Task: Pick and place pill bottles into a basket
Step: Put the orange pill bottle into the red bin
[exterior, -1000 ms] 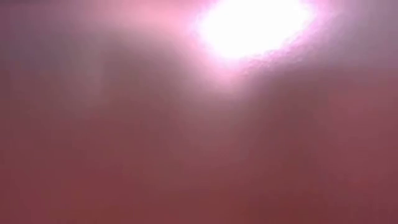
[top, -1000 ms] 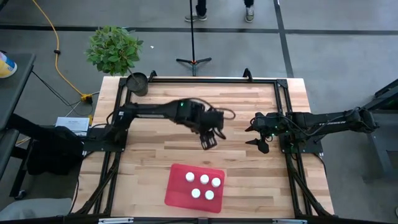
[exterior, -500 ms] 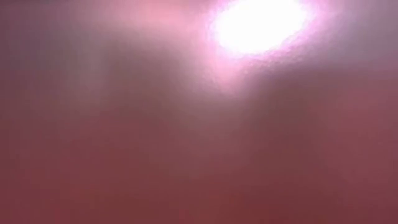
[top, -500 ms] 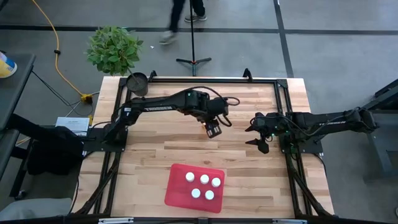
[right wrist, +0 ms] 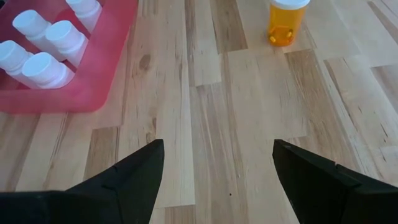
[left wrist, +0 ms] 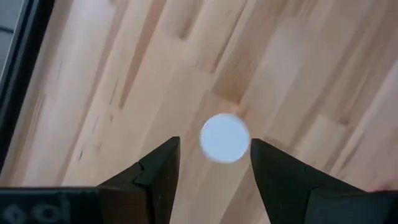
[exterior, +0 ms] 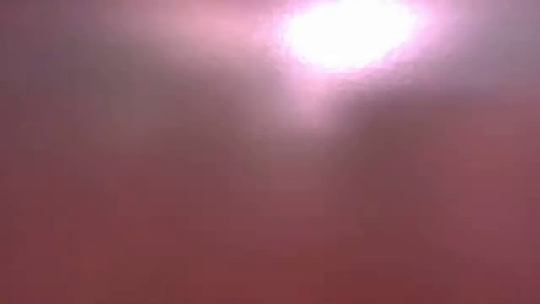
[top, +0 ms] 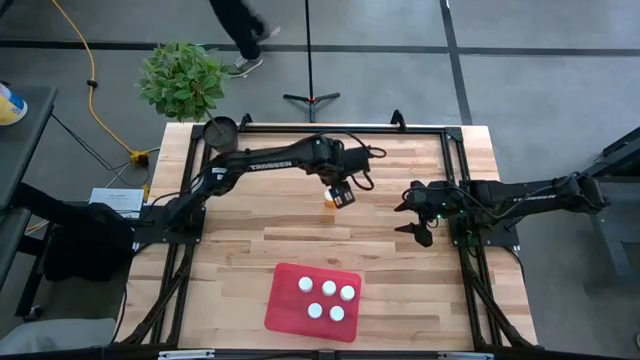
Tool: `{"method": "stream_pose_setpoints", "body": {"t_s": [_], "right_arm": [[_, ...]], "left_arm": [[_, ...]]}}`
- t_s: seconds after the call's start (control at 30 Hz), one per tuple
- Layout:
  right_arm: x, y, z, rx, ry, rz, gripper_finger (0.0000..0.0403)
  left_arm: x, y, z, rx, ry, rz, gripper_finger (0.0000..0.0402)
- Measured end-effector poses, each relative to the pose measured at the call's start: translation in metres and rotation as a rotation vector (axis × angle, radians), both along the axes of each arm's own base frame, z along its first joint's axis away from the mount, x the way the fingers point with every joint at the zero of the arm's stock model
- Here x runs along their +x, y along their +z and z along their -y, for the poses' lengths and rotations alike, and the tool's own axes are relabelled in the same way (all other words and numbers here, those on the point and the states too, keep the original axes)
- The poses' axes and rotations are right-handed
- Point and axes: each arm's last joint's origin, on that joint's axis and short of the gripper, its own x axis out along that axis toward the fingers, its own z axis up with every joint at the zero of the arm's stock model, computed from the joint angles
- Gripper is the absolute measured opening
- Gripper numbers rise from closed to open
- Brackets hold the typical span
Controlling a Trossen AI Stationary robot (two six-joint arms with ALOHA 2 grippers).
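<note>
left gripper (left wrist: 214,163) pointing down, jaws parted, hovering above sixth bottle's white cap (left wrist: 224,138) | right gripper (top: 412,212) resting, jaws wide, empty

**Four cameras, one table**

The high view looks straight down on the whole wooden table (top: 400,250), both arms and some floor beyond. The low view shows only a pink-red blur with a bright glare, so nothing can be placed in it. The left wrist view looks almost straight down, close above one white bottle cap (left wrist: 224,138). The right wrist view looks low across the boards toward the red basket (right wrist: 106,74) and a lone pill bottle (right wrist: 285,22); the high view shares both.
</note>
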Motion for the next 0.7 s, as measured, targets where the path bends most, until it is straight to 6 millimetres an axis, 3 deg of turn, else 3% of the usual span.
{"method": "stream_pose_setpoints", "body": {"t_s": [0.3, 0.7], "right_arm": [[0.000, 0.000, 0.000, 0.009, -0.009, -0.005, 0.0291], [-0.001, -0.001, 0.000, 0.027, -0.020, -0.014, 0.0291]], "left_arm": [[0.004, -0.013, -0.006, -0.035, 0.018, -0.030, 0.0230], [0.002, -0.015, -0.010, -0.050, -0.016, -0.050, 0.0230]]}}
